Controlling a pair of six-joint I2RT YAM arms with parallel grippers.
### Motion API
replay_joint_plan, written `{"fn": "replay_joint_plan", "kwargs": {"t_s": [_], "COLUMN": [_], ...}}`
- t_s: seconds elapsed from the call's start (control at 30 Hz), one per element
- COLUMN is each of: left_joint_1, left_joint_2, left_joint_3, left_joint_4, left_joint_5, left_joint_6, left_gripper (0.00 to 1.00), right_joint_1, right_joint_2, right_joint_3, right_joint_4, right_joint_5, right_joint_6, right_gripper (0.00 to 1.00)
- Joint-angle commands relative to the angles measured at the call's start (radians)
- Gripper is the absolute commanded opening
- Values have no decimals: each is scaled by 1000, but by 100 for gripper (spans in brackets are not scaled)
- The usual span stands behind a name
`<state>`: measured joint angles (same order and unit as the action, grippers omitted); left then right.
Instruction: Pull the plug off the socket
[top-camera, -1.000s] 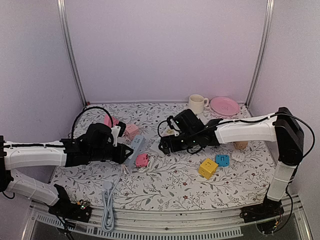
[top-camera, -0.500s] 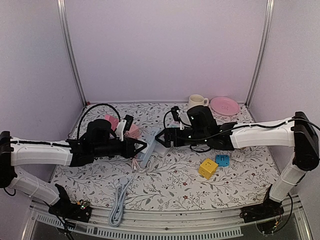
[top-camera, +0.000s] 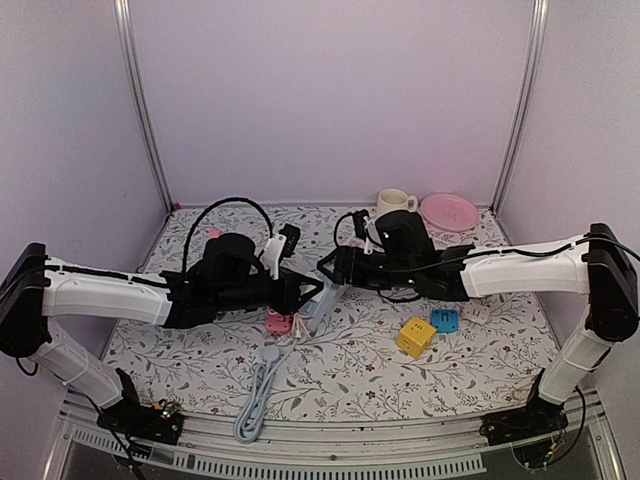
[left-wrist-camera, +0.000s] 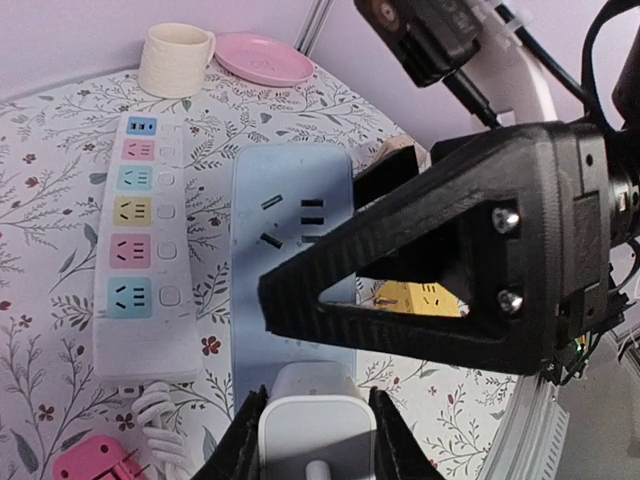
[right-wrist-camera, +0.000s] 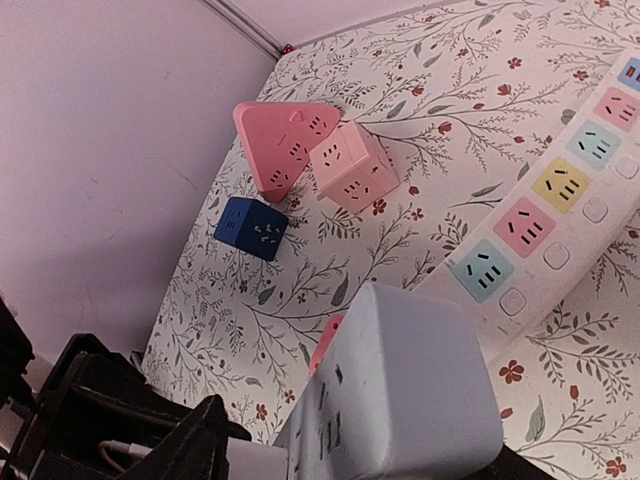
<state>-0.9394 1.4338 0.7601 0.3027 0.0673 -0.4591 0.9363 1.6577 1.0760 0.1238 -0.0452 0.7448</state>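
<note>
The left claw (top-camera: 303, 292) is closed tightly on the white plug (left-wrist-camera: 316, 430), with one finger on each side of it. The plug sits in the near end of the grey-blue power strip (left-wrist-camera: 290, 260), not yet out. The strip lies between the two arms, over the middle of the flowered desk (top-camera: 350, 375), and its white cable (top-camera: 258, 395) hangs down to the desk.

The right claw (top-camera: 332, 272) has its fingers (left-wrist-camera: 540, 250) on both sides of the far end of the strip. They are partly open, and I cannot tell if they already press it.

A long white strip with coloured sockets (left-wrist-camera: 135, 250) lies beside it. A mug (left-wrist-camera: 175, 60) and a pink plate (left-wrist-camera: 262, 58) stand at the back.
</note>
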Motion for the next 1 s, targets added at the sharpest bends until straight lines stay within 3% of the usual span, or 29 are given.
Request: {"fn": "replay_joint_plan", "kwargs": {"t_s": [0.0, 0.27, 0.5, 0.97], "left_joint_1": [-36, -56, -58, -59], "left_joint_2": [43, 89, 124, 104], "left_joint_3": [77, 104, 138, 171], "left_joint_4": [58, 90, 103, 127], "left_joint_5": [-74, -61, -19, 44], "left_joint_6": [34, 46, 32, 74], "left_gripper": [1, 1, 0, 2], "right_joint_1": [3, -33, -40, -97], "right_joint_2": [-39, -78, -84, -147], "right_joint_3": [-33, -102, -134, -252], "right_joint_4": [1, 23, 16, -33], "right_joint_5": [26, 17, 62, 97], "right_joint_6": [71, 119, 109, 117], "right_gripper": [63, 37, 5, 4]}}
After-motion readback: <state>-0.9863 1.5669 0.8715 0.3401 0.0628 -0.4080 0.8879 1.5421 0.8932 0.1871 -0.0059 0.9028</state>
